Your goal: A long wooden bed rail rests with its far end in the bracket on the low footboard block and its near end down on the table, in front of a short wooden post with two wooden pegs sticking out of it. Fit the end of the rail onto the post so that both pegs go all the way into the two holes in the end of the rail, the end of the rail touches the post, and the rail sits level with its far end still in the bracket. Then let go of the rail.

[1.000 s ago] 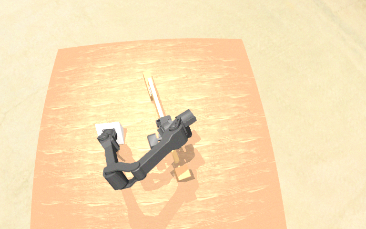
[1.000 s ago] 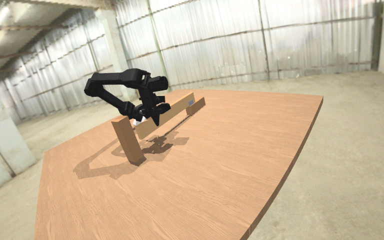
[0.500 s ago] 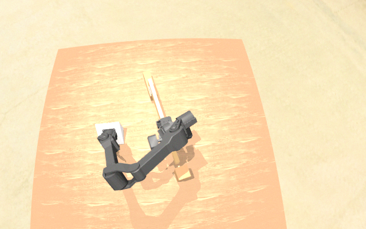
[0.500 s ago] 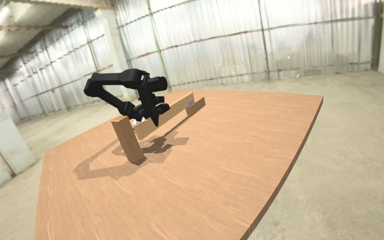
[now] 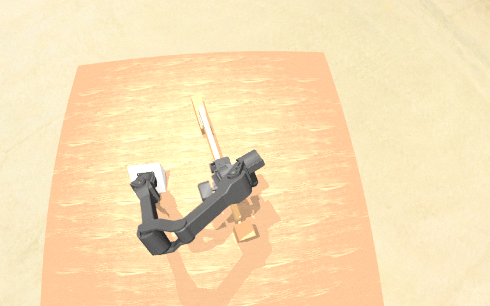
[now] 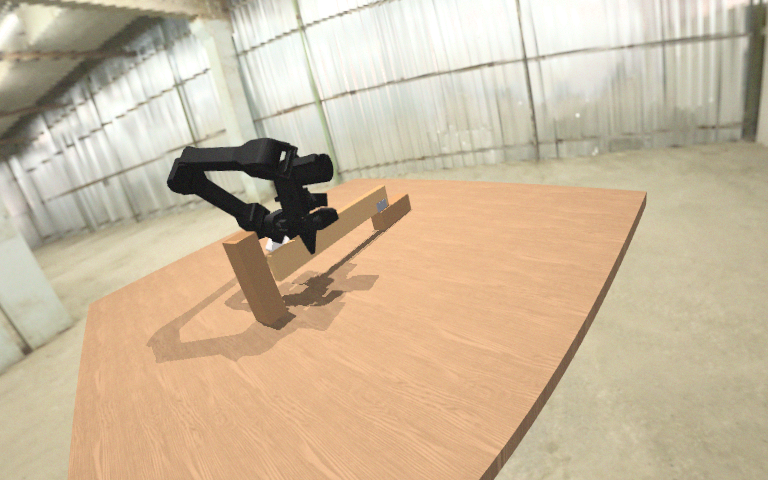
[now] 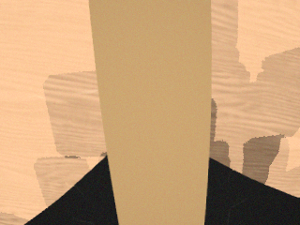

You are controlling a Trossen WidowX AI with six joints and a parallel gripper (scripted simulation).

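My pincer (image 5: 221,165) (image 6: 310,244) (image 7: 148,154) is closed to a narrow gap on the wooden bed rail (image 5: 211,138) (image 6: 353,216) (image 7: 152,94), gripping its sides. The rail's near end is raised off the surface (image 5: 289,108) (image 6: 453,316) (image 7: 28,103), just short of the upright wooden post (image 5: 246,231) (image 6: 254,277); its far end is at the low footboard block (image 5: 196,99) (image 6: 396,211).

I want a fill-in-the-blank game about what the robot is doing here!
1. The tool is shut on the ____.
2. The near end of the rail is held up above the ____.
3. The block under the robot's arm is colored ____.

Missing words: rail; table; white
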